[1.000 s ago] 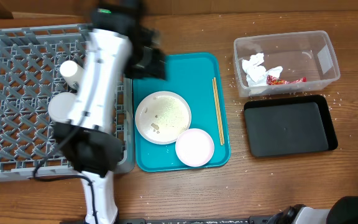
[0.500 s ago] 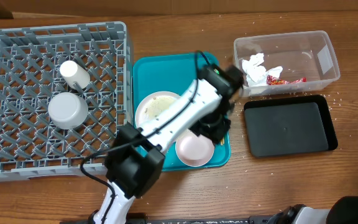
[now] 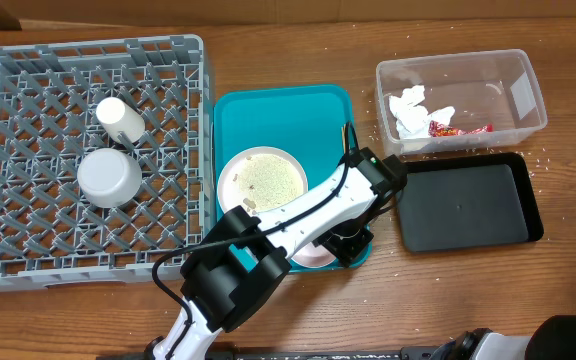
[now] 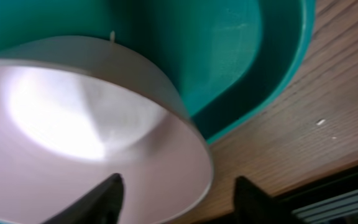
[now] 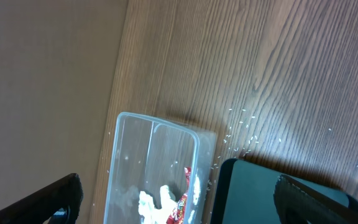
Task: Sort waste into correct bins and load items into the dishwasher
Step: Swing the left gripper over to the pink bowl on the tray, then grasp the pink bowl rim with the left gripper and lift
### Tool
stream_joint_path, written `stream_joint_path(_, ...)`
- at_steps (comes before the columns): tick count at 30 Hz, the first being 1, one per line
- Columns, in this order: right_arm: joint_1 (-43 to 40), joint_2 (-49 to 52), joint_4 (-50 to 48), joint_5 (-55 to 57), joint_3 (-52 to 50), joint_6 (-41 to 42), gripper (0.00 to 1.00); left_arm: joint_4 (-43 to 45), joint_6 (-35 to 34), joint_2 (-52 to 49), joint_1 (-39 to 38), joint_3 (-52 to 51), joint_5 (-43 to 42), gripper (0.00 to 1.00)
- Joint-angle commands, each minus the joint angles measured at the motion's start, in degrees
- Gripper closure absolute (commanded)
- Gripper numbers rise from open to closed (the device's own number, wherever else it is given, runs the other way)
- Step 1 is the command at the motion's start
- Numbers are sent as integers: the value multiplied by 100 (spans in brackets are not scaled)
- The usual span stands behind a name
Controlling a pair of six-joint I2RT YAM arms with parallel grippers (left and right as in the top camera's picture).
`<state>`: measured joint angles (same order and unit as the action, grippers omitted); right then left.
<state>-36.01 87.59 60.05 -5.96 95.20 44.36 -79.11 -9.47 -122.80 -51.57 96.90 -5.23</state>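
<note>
The small pale-pink dish (image 4: 92, 137) sits at the front right corner of the teal tray (image 3: 278, 110). My left gripper (image 4: 178, 180) is open astride its rim, one finger inside the dish, the other outside over the wood. In the overhead view the arm hides most of the dish (image 3: 310, 260). The white plate (image 3: 261, 185) holds rice scraps. Chopsticks (image 3: 346, 135) lie along the tray's right side, partly covered. The white cup (image 3: 120, 118) and white bowl (image 3: 108, 176) stand in the dish rack (image 3: 28, 80). My right gripper (image 5: 178, 180) hangs wide open, holding nothing, to the right of the bins.
The clear tub (image 3: 508, 75) holds crumpled tissue (image 3: 408, 108) and a red wrapper (image 3: 458, 128). In front of it lies the black tray (image 3: 465, 205). Loose rice grains (image 5: 241, 134) dot the wood beside the tub.
My left arm swung from over the rack to the tray's front right corner and came down onto the pink dish. Its jaws narrowed a little. The right gripper stayed still.
</note>
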Motion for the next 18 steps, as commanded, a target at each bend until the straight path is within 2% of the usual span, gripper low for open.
stream_joint_path(1, -7, -164, -9, 57, 125, 26, 0, 151, 227, -52, -24, -195, 129, 54)
stream_joint_path(9, -7, -164, -9, 57, 125, 26, 0, 343, 229, -52, -24, -195, 138, 57)
stream_joint_path(12, -7, -164, -9, 57, 125, 26, 0, 435, 372, -52, -24, -195, 133, 62)
stream_joint_path(18, -7, -164, -9, 57, 125, 26, 0, 901, 435, -63, -35, -282, 120, 65)
